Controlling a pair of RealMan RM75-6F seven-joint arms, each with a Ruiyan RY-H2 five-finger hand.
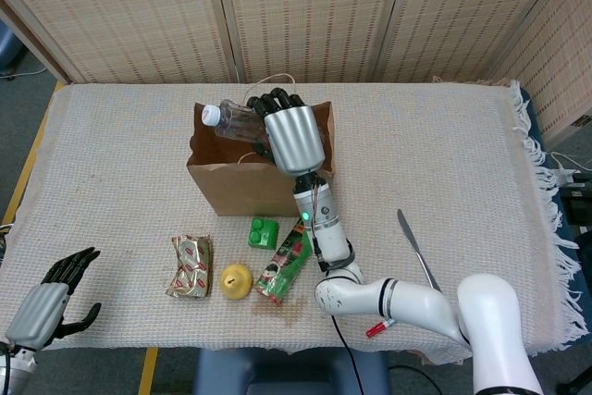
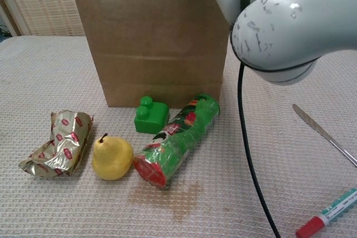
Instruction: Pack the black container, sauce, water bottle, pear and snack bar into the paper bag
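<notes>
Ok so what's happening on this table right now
The robot's right hand holds a clear water bottle over the open top of the brown paper bag, cap pointing to the left of the picture, apparently about to lower it in. The left hand sits idle off the table's near left corner, fingers apart. In front of the bag lie a gold snack bar, a yellow pear, a small green block and a green tube-shaped package, none packed yet.
</notes>
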